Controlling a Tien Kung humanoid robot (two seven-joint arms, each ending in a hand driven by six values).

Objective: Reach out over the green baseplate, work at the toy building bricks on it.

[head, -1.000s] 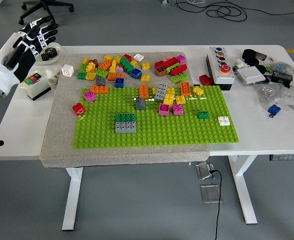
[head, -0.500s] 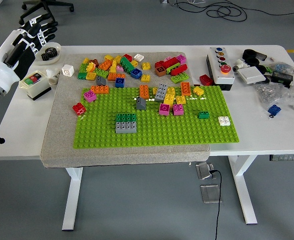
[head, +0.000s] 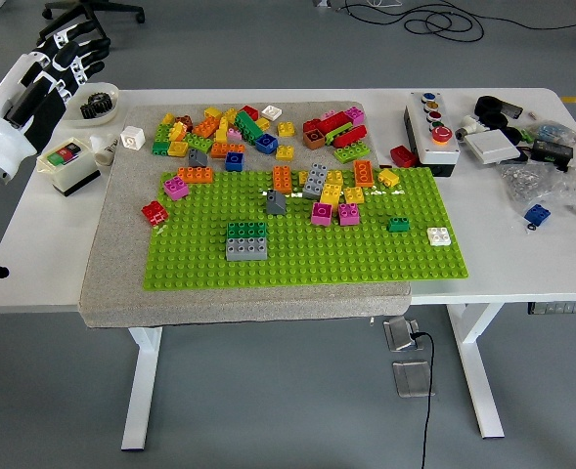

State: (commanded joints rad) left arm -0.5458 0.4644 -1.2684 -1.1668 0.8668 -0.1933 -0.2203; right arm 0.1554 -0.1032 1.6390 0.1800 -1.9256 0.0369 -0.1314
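- Hovering at upper left, beyond the table's (head: pixel 33 254) far left corner: left hand (head: pixel 35 86), fingers extended and spread, holding nothing.
- Lying on a grey mat (head: pixel 121 264) at table centre: green baseplate (head: pixel 366 256), well apart from that hand.
- Standing on the baseplate: green-and-grey brick stack (head: pixel 245 239), white brick (head: pixel 438 235).
- Heaped loose behind the baseplate: mixed bricks (head: pixel 229 132).

I am in a lab or workshop: my white height-adjustable table (head: pixel 33 264) stands on grey floor, a push-button control box (head: pixel 431 119) sits far right, cables (head: pixel 434 18) trail behind, and an office chair's base (head: pixel 87 12) shows far left.
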